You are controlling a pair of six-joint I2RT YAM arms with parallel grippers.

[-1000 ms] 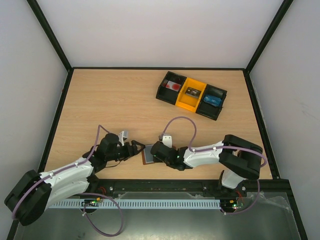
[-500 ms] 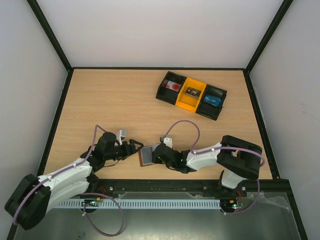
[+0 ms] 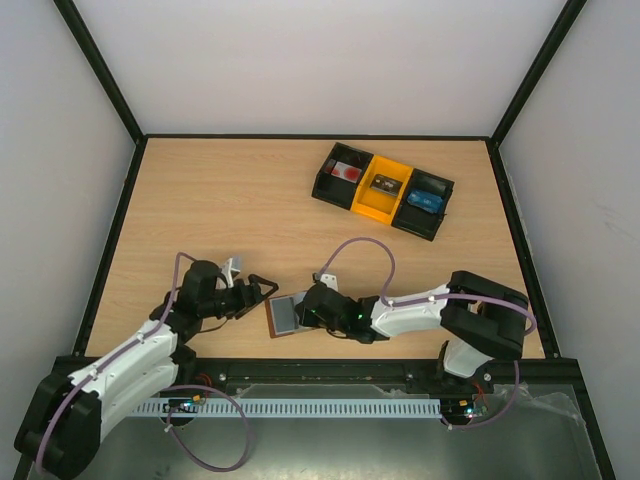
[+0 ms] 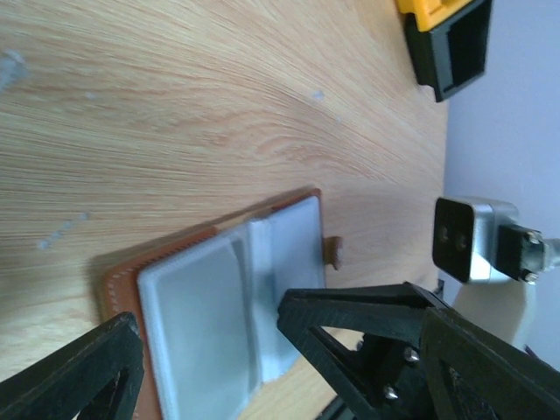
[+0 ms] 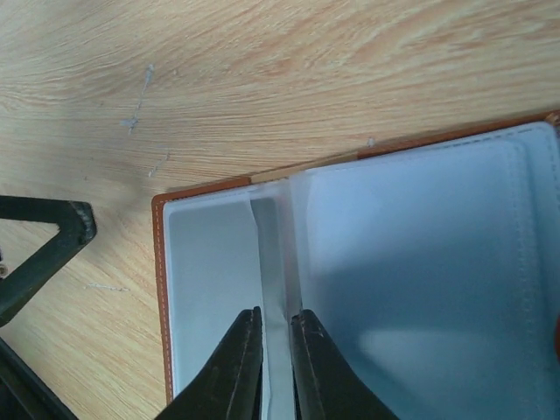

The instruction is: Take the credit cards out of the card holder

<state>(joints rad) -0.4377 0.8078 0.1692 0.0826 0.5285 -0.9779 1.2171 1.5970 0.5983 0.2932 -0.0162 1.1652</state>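
Card holder (image 3: 285, 317) lies open on the desk (image 3: 220, 210), grey-blue inside up, under the right fingers (image 5: 241, 367) and just ahead of the left fingers (image 4: 367, 319). Right fingers are nearly together, over a pale strip (image 5: 271, 280) at the fold. Left fingers are wide apart, holding nothing. No cards lie out; by the look of it, all removal is left.

Card holder (image 3: 284, 318) is laid open on the table (image 3: 220, 210) near the front edge, flanked by left gripper (image 3: 266, 294) and right gripper (image 3: 303, 314). Tray of bins (image 3: 373, 210) is set well behind, rightward.
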